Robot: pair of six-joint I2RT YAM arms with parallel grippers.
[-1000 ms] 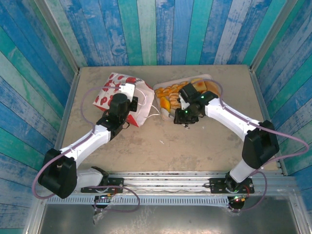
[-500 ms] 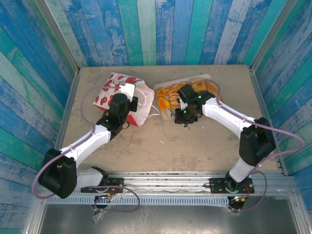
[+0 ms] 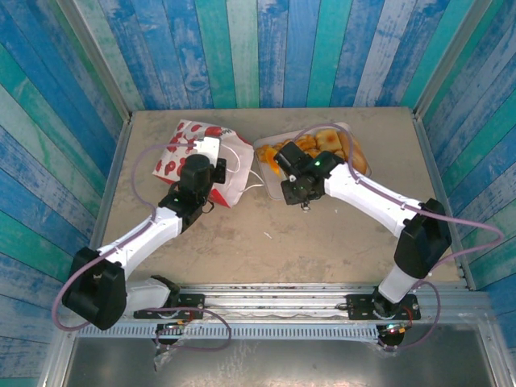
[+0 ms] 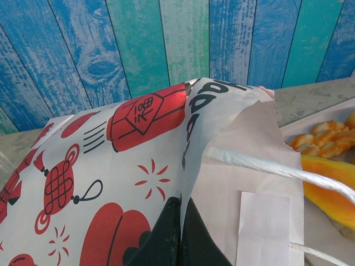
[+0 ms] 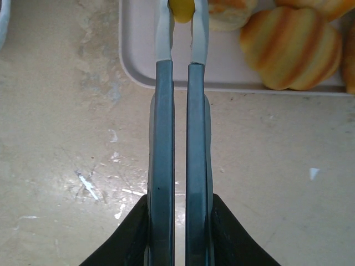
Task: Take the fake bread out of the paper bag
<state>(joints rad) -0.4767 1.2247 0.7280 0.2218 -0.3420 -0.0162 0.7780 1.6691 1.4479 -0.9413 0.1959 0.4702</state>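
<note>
The left hand (image 4: 180, 235) is pinched shut on the thin paper bag (image 4: 111, 160). The right hand (image 5: 178, 233) squeezes tongs (image 5: 164, 111) onto a yellow piece (image 5: 181, 8). Bread (image 5: 291, 47) sits on the tray (image 5: 133, 66) beside the bag. It is probably light, hard and slippery, so grip across its middle.

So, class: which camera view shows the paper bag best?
Left wrist: the paper bag is close up, red prints and cord handle clear, the left gripper pinching its edge. Top external shows it small, partly behind that arm.
</note>
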